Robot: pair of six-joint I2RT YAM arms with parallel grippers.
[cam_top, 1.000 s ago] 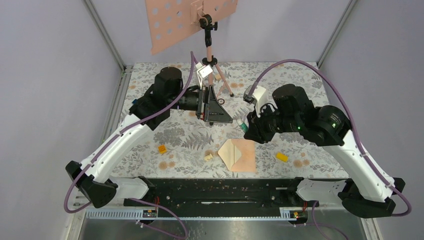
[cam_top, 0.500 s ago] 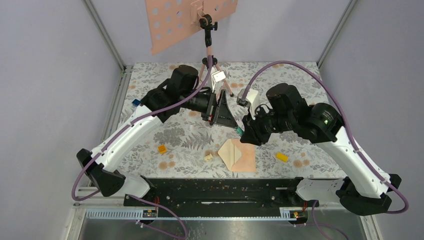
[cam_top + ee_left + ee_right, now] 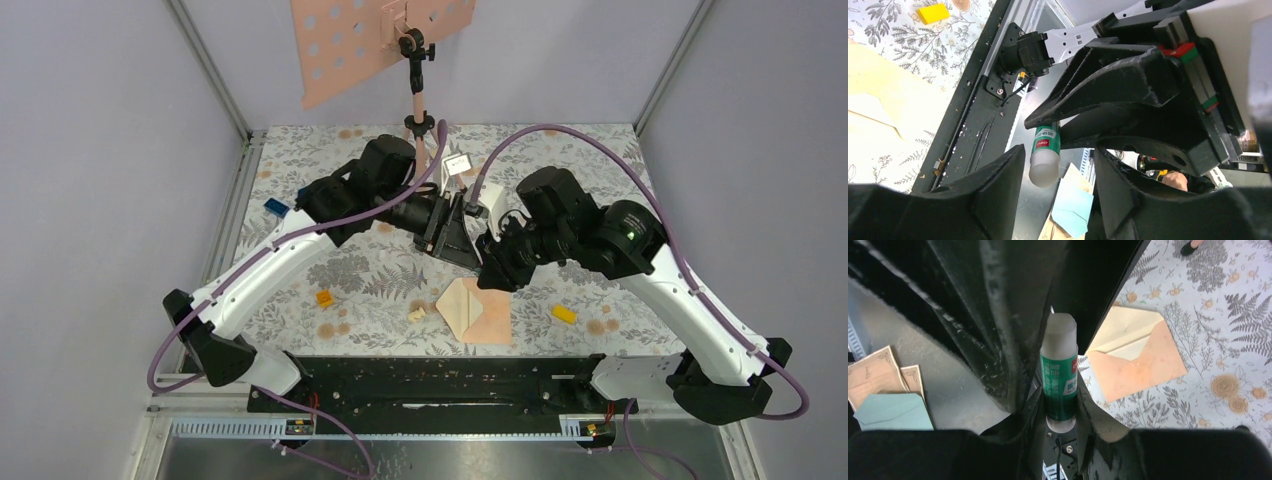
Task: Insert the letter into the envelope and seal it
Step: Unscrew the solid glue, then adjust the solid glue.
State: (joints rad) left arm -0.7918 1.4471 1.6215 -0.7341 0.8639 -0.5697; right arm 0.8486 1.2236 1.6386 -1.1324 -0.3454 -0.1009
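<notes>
Rear overhead, close wrist views, envelope [image 3: 480, 312] shared

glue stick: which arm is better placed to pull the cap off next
Left, probably. The right fingers clamp the glue stick by its green body, so that arm is busy. The left fingers are open and face its white cap end-on.

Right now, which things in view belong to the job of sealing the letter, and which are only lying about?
For the job: envelope, glue stick held in the right gripper.

Lying about: yellow block, orange block, blue piece, small cream bit, pink plate with holes.
</notes>
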